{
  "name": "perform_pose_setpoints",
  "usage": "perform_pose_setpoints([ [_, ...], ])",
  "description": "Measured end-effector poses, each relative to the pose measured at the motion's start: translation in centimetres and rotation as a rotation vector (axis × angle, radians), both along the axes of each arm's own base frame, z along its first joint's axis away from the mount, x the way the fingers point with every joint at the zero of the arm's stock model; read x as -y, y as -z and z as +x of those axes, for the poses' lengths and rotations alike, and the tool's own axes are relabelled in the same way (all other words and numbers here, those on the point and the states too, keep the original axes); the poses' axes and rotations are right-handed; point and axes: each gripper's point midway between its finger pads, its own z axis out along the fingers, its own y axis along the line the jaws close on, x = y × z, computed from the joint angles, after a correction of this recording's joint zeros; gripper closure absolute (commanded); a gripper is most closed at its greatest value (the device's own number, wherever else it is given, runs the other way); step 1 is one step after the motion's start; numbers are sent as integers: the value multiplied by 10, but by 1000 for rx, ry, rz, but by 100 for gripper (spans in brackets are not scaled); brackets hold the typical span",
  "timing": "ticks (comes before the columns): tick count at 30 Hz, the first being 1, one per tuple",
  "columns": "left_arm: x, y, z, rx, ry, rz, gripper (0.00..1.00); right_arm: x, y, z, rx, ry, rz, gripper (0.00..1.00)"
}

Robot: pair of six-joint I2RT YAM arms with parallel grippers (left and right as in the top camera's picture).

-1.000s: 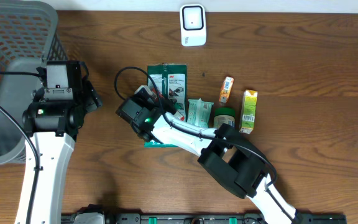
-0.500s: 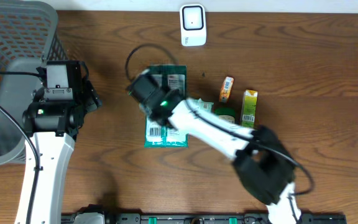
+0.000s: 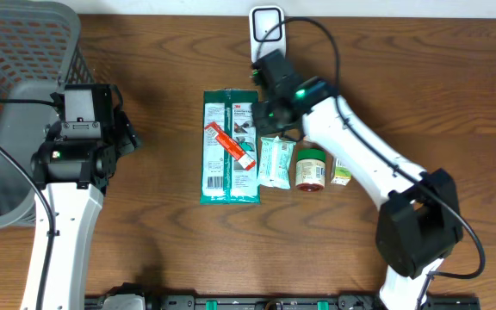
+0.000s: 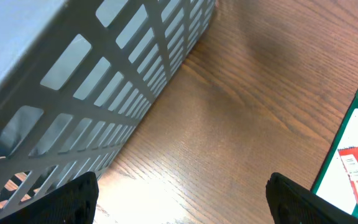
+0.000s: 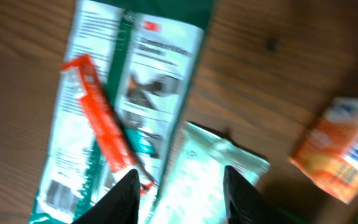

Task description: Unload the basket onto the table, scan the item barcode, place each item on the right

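On the wooden bench [image 3: 420,77], viewed from overhead, the stock was as follows. Far left: one grey mesh basket [image 3: 24,34], standing against the left arm. Left hand [image 3: 129,136]: held beside the basket, well apart from the goods; in the left wrist view its fingers stood wide apart with only bare bench between them. Far edge, centre: one white scanner [image 3: 267,26], upright, with a black cable looping past it. Centre: one long green pack [image 3: 222,176], lying flat, its barcode showing near the lower left corner. On that pack: one red sachet [image 3: 231,145], lying slantwise across the upper half and touching nothing else. Just right of the pack: one small pale green packet [image 3: 275,162], flat. Next right: one jar [image 3: 310,168] with a green lid, lying on its side. Beyond the jar: one green carton [image 3: 341,175], partly hidden by the right arm. Right hand [image 3: 271,120]: poised between the scanner and the row of goods, over the top of the pale packet; in the right wrist view its fingers [image 5: 126,193] stood apart with nothing gripped, the packet lying on the bench below the gap. Same view, right side: one small orange box [image 5: 337,152], blurred, barcode side showing.
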Motion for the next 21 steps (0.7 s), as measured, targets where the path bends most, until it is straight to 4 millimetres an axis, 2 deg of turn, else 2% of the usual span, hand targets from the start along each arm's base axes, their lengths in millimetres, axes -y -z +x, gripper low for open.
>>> perform_pose_setpoints([
  [2,0,0,0,0,0,0,13,14,1,4,-23,33,11,47],
  [5,0,0,0,0,0,0,13,30,2,12,-44,80,33,21],
  [7,0,0,0,0,0,0,13,34,2,13,-53,90,43,10],
  [12,0,0,0,0,0,0,13,34,2,11,-78,92,68,1],
  [21,0,0,0,0,0,0,13,32,5,-2,-118,56,54,1],
])
